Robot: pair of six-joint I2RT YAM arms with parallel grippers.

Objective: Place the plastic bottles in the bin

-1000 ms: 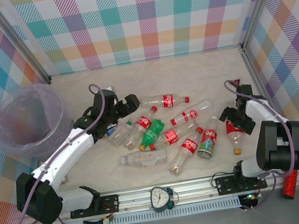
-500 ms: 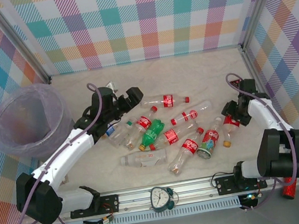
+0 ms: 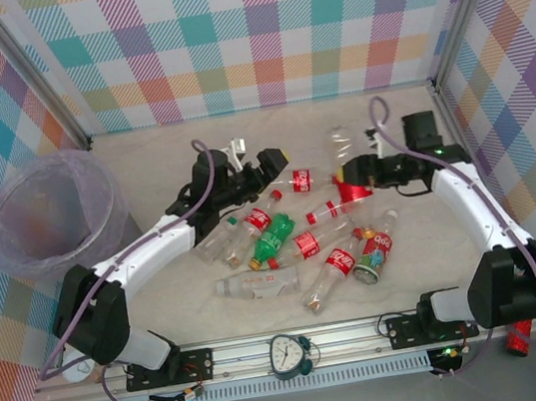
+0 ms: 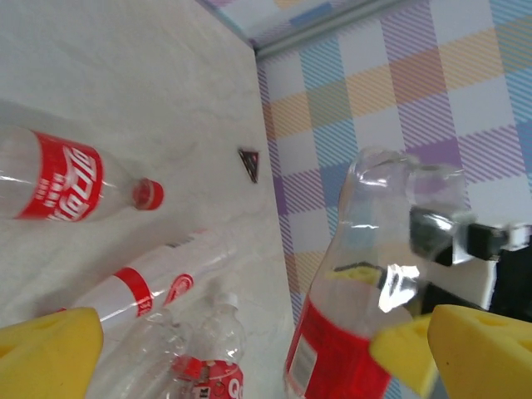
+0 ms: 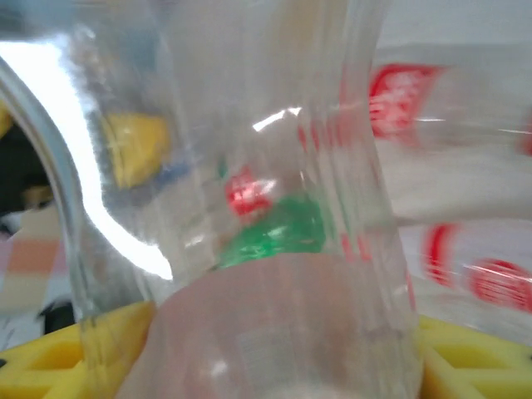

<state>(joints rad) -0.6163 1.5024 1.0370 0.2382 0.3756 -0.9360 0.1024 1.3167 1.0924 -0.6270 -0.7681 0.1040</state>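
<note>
My right gripper point(image 3: 359, 176) is shut on a clear, red-labelled plastic bottle point(image 3: 346, 162) and holds it above the table at the back centre. That bottle point(image 5: 274, 249) stands between my yellow pads point(image 5: 50, 362). It also hangs just in front of my open left gripper point(image 4: 241, 357), as the held bottle point(image 4: 357, 332). The left gripper point(image 3: 260, 158) hovers over the left end of the pile with nothing between its fingers. Several more bottles lie mid-table, among them a green one point(image 3: 272, 238) and a red-capped one point(image 3: 297, 180). The lilac-lined bin point(image 3: 49, 218) stands far left.
A small clock point(image 3: 289, 354) sits on the front rail. A red glittery cylinder point(image 3: 516, 337) lies at the front right corner. Checked walls close the back and both sides. Bare table lies between the pile and the bin.
My right gripper has shut on a bottle at the right side, lifted it and carried it left toward the back centre. My left arm has reached further right, still open.
</note>
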